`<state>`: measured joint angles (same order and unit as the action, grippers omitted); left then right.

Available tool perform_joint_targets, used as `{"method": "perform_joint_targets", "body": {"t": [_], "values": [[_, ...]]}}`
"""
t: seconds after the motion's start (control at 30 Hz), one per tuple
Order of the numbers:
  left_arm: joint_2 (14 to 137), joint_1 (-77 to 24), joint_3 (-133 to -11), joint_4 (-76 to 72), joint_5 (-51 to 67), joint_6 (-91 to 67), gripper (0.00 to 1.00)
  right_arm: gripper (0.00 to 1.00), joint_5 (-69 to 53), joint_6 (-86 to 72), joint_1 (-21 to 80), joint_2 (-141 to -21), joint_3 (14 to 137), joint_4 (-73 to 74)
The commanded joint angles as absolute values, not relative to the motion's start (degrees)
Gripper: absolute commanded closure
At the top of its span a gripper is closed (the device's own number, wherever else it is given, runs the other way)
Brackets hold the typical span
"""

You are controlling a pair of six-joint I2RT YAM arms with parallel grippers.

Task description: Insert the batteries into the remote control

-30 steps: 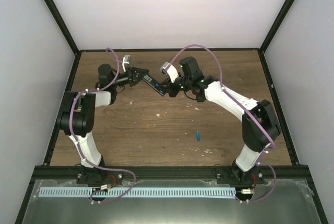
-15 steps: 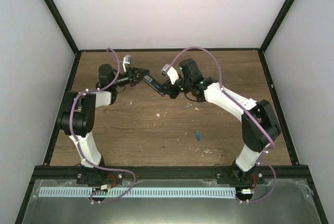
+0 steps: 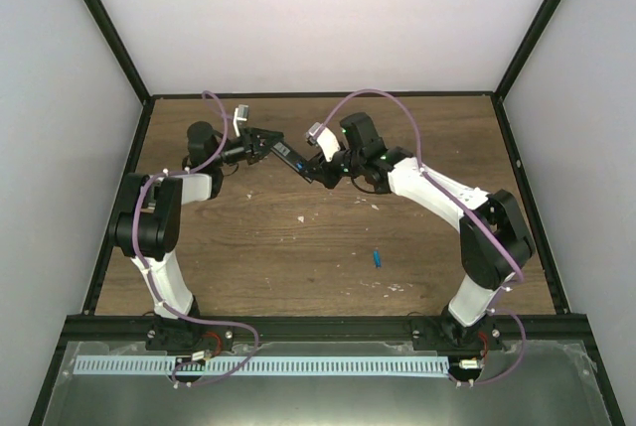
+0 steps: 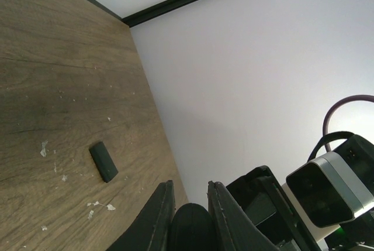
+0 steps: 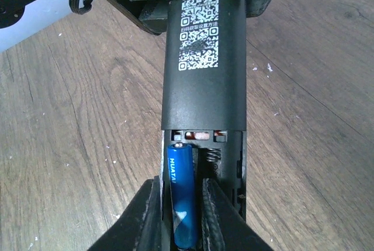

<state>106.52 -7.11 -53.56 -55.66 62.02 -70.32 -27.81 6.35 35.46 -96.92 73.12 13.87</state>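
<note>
Wooden table [image 3: 298,247]; remote control [image 3: 292,158] slants far-left to near-right.

remote [image 5: 203,87]: black bar, QR-label side up, off the tabletop [image 3: 298,247], bay [image 5: 217,148] open | battery [image 5: 182,198]: blue, lengthwise in bay | second battery [image 3: 378,257]: blue, lying on tabletop, well apart

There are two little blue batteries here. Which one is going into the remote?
The battery between the right end effector's open fingers, sitting in the remote's open compartment. The other battery lies alone on the table, touched by nothing.
</note>
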Motion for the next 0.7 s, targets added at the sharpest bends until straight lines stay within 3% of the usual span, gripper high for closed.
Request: {"method": "perform_joint_targets", "body": {"t": [0.0, 0.17, 0.67], "values": [[105.01, -7.25, -54.28, -58.81, 62.2, -70.86, 1.0, 0.83, -26.33, 7.11, 35.86, -96.42, 73.48, 14.34], [105.01, -7.25, -54.1, -59.03, 62.1, -71.03, 1.0, 0.68, -24.31, 7.55, 35.82, -94.83, 73.58, 13.77], [104.63, -7.29, -53.44, -58.89, 62.11, -70.64, 1.0, 0.48, -22.81, 8.22, 34.8, -89.16, 77.77, 13.63]]}}
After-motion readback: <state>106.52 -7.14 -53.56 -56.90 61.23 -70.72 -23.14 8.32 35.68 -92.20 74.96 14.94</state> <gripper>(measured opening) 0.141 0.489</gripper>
